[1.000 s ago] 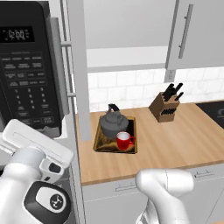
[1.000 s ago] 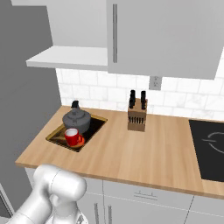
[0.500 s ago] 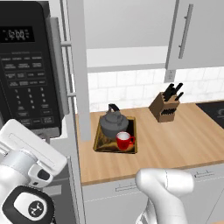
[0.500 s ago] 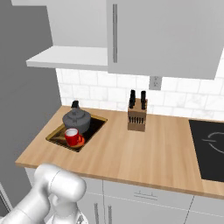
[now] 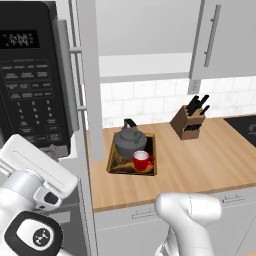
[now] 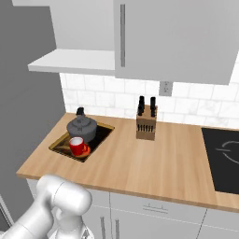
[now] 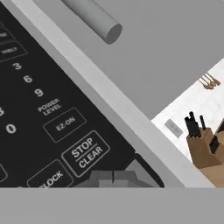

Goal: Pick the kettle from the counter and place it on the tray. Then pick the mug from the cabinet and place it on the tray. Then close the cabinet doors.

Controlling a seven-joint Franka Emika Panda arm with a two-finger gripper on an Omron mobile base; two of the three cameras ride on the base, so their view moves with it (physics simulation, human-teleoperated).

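The dark grey kettle (image 5: 129, 143) (image 6: 82, 127) and the red mug (image 5: 142, 161) (image 6: 76, 145) both stand on the tray (image 5: 116, 165) (image 6: 105, 132), at the left end of the counter (image 5: 205, 160) (image 6: 154, 163). The left cabinet door (image 5: 92, 75) stands open, seen edge-on, with the white cabinet shelf (image 5: 145, 67) (image 6: 74, 60) bare. The right door (image 5: 227, 35) (image 6: 172, 37) is closed. My gripper (image 7: 113, 178) is shut on nothing, close to the microwave keypad (image 7: 48, 118). The open door's bar handle (image 7: 94, 19) is just beyond it.
A black microwave (image 5: 32, 75) fills the column left of the open door. A wooden knife block (image 5: 189, 121) (image 6: 146, 123) (image 7: 201, 148) stands on the counter by the tiled wall. A black cooktop (image 6: 224, 158) lies at the right end.
My arm's hand and elbow joint have shifted slightly at the lower left of the left base view. Kettle, mug, tray and doors have not moved.
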